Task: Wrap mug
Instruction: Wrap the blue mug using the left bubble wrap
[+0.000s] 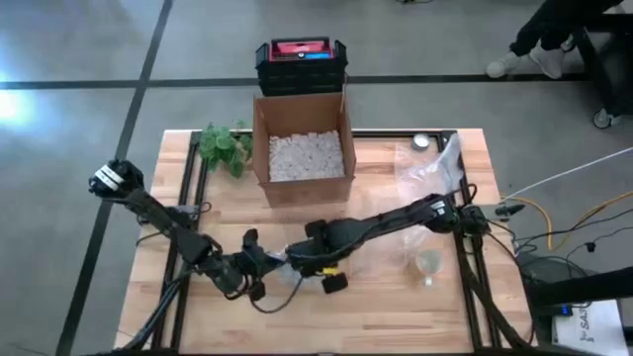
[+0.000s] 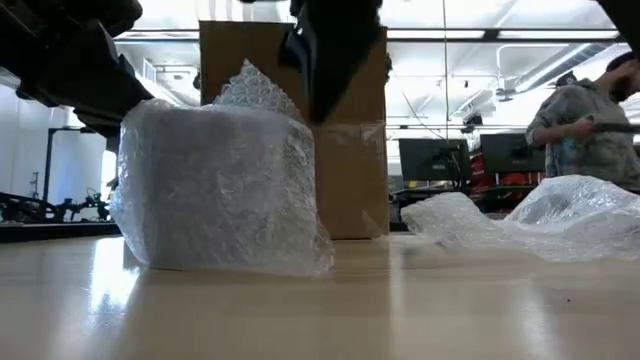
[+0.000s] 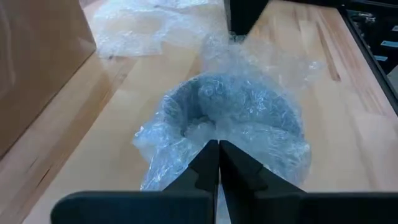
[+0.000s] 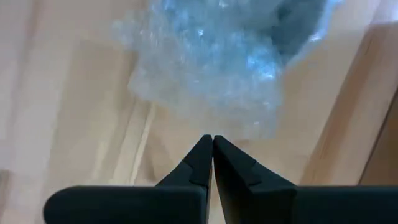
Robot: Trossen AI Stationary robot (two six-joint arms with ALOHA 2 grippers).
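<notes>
A grey mug (image 3: 249,106) stands near the table's front middle, covered in clear bubble wrap (image 2: 215,185) that rises to a peak above it. My left gripper (image 3: 219,144) comes at the bundle from the table's left side and is shut at the wrap's edge. My right gripper (image 4: 212,138) comes from the right and hangs shut just above and behind the bundle. In the low view it is the dark shape (image 2: 330,60) beside the wrap's peak. My left gripper has its shut fingertips (image 3: 208,155) at the loose edge of the bubble wrap (image 3: 186,146) on the bundle's left side, slanting down from the table's left. The wrap fans out on both sides of the tips. The bundle rests on the table. Whether my right gripper touches the wrap, I cannot tell.
An open cardboard box (image 1: 302,148) of white packing fill stands behind the bundle, with a black and red case (image 1: 302,61) beyond it. A green plant (image 1: 226,146) lies at the far left. Loose bubble wrap (image 1: 435,173) lies at the right. A person (image 2: 585,115) stands beyond the table.
</notes>
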